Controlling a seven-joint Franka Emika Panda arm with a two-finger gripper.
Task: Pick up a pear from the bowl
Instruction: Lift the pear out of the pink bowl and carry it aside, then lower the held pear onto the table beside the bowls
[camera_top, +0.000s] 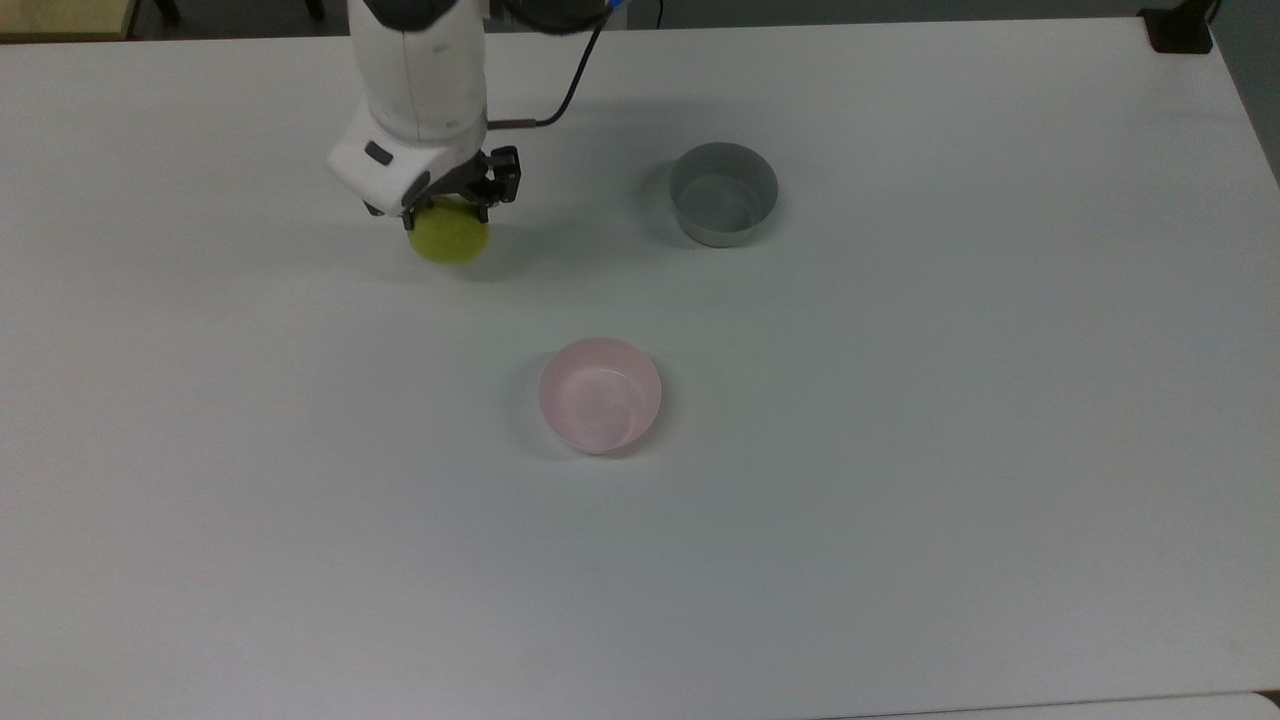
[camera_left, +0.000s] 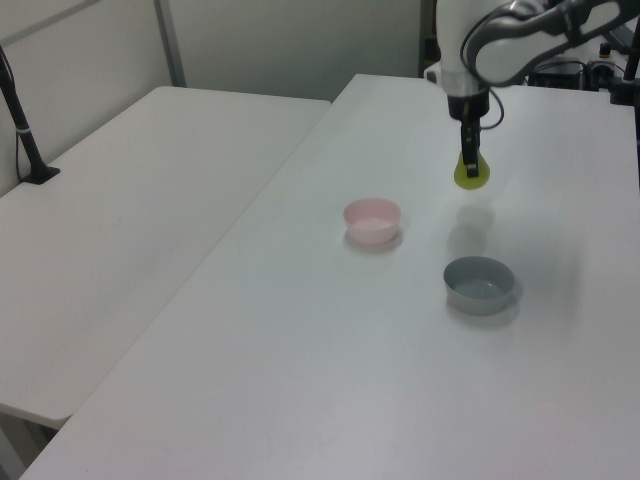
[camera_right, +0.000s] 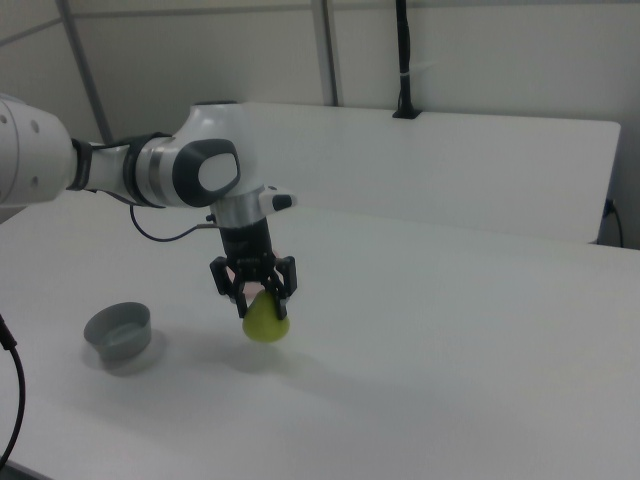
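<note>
The white Panda arm reaches over the white table (camera_top: 900, 500) with its wrist pointing straight down, and the black two-finger gripper (camera_right: 256, 293) hangs vertically below it. Its jaws are clamped on the narrow upper part of the yellow-green pear (camera_right: 266, 320), which hangs rounded end down, raised clear of the tabletop with its shadow lying below it in the right view. In the top view the wrist housing covers most of the gripper (camera_top: 452, 203) and the top of the pear (camera_top: 450, 238), so the stem cannot be made out there; in the left view the gripper (camera_left: 470, 165) shows edge-on as a thin dark bar above the pear (camera_left: 472, 177). The pale pink bowl (camera_top: 600, 395) stands empty, well apart from the pear, lower and further right in the top view. The grey bowl (camera_top: 723, 193) sits at the top view's right of the gripper, also empty. A dark cable (camera_top: 560, 95) runs off the wrist. No writing or label can be read on anything.
</note>
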